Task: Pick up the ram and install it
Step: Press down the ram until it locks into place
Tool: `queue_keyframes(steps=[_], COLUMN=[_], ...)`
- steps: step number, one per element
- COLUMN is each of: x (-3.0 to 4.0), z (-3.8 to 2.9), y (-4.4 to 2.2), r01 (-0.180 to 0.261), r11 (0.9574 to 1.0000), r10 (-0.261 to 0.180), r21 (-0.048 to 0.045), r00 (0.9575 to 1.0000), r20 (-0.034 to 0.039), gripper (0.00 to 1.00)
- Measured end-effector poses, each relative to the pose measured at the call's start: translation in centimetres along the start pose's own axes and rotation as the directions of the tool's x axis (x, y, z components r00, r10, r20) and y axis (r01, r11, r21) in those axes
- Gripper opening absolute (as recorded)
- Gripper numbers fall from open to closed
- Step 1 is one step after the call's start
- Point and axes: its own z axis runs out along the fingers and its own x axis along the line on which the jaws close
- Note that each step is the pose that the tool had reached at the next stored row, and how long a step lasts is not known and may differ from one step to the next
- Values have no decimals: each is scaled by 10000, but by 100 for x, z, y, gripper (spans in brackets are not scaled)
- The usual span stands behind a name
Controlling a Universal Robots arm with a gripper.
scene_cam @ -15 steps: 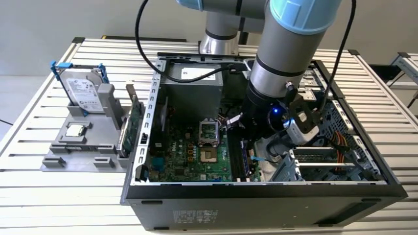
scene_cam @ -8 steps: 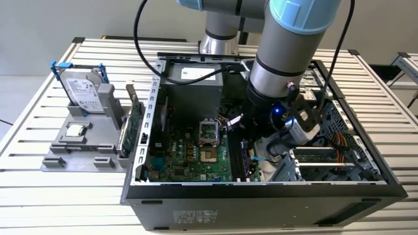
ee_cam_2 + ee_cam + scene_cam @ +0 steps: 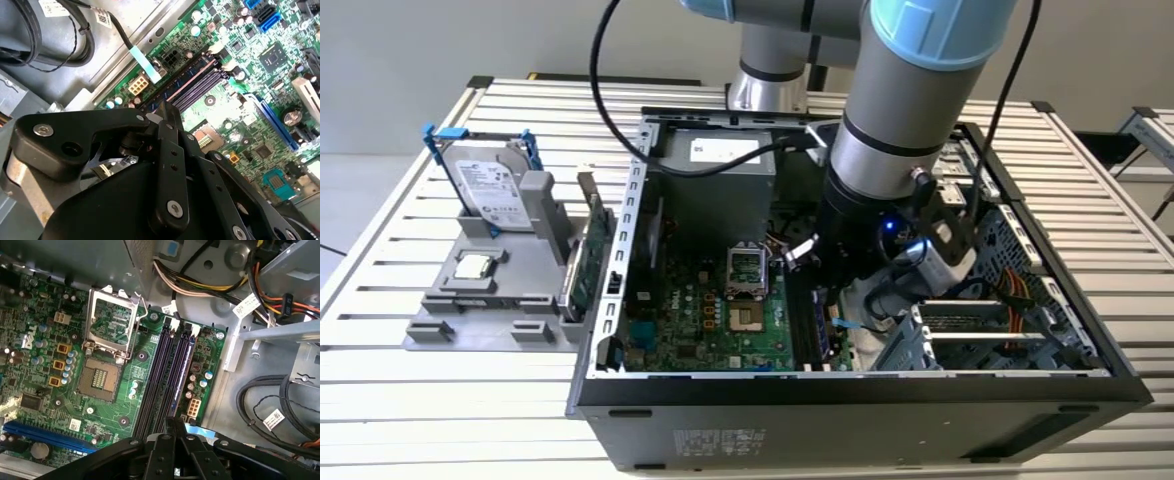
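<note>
The ram (image 3: 181, 375) is a thin dark-blue stick standing on edge in the outermost memory slot of the green motherboard (image 3: 40, 305), next to the empty black slots (image 3: 160, 375). In the second wrist view the ram (image 3: 182, 79) runs along the same slot row. My gripper (image 3: 174, 421) hangs over one end of that stick, its black fingers (image 3: 170, 120) pressed together. Whether the tips touch the stick I cannot tell. In the exterior view the arm (image 3: 881, 170) reaches down into the open computer case (image 3: 854, 385).
Cable bundles (image 3: 270, 400) and the metal drive cage (image 3: 270, 332) lie close beside the slots. The open processor socket (image 3: 112, 320) is on the other side. Outside the case, a grey holder (image 3: 480, 300) carries a silver hard drive (image 3: 494, 185) and a green card (image 3: 594, 255).
</note>
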Motion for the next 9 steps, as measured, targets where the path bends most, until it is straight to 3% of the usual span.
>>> queue_keyframes(steps=[9], x=[0], z=[6], y=[1], r01=[892], r11=[9960], r10=[-892], r21=[5], r00=[9960], r20=[17], gripper=[0])
